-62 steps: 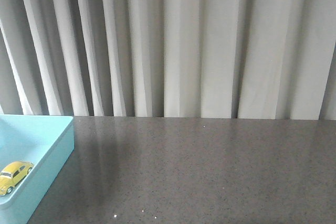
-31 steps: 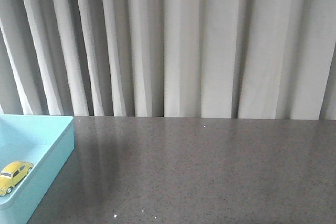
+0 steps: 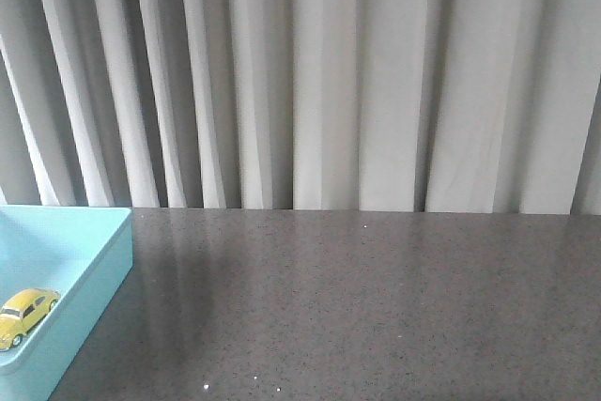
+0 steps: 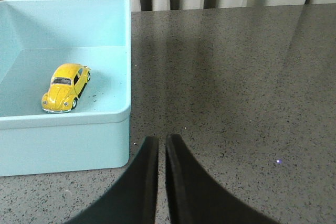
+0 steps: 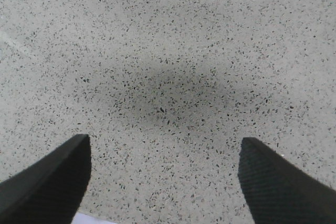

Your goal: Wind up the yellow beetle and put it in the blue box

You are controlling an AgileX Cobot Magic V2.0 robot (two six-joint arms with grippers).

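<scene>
At the far left of the front view, the blue box sits on the dark speckled worktop, cut off by the edge of the picture so that only its right-hand corner and part of its floor show. Inside it the yellow beetle stands on its wheels, close to the box's right wall and near the front wall. Behind the worktop hangs a pale pleated curtain. Neither arm shows in this view.

From the left wrist view the blue box appears more fully, with smooth low walls and a rounded near corner. The yellow beetle rests on the box floor, upright, its front end facing the near wall and standing just short of it, its dark windows and silver hubs plain to see. A few dark specks lie on the floor beside it. The left gripper hangs over bare worktop just outside the box's near corner, its two black fingers drawn together with only a thin slit between them, and nothing is caught in that slit.

From the right wrist view only speckled worktop shows, with a soft shadow across it. The right gripper has its black fingers spread wide apart at either side of the picture, and it holds nothing.
</scene>
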